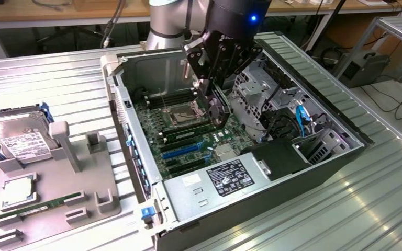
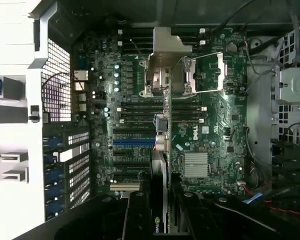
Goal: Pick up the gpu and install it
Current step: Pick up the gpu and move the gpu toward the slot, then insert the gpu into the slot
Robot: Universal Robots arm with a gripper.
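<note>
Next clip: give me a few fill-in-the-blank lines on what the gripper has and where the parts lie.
1. The gripper holds the gpu above the ____ inside the open case.
2. The hard drive lies on the gray tray at the exterior view's ____.
3. The RAM stick on that tray is coloured ____.

Missing words: motherboard; left; green.

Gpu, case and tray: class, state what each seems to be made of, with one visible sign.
Gpu: matt black body, likely plastic; its bracket is silvery and glints like bare metal.
Case: grey sheet metal, judging by folded edges and perforated vents.
Tray: dull, uniform grey, probably moulded plastic.
</note>
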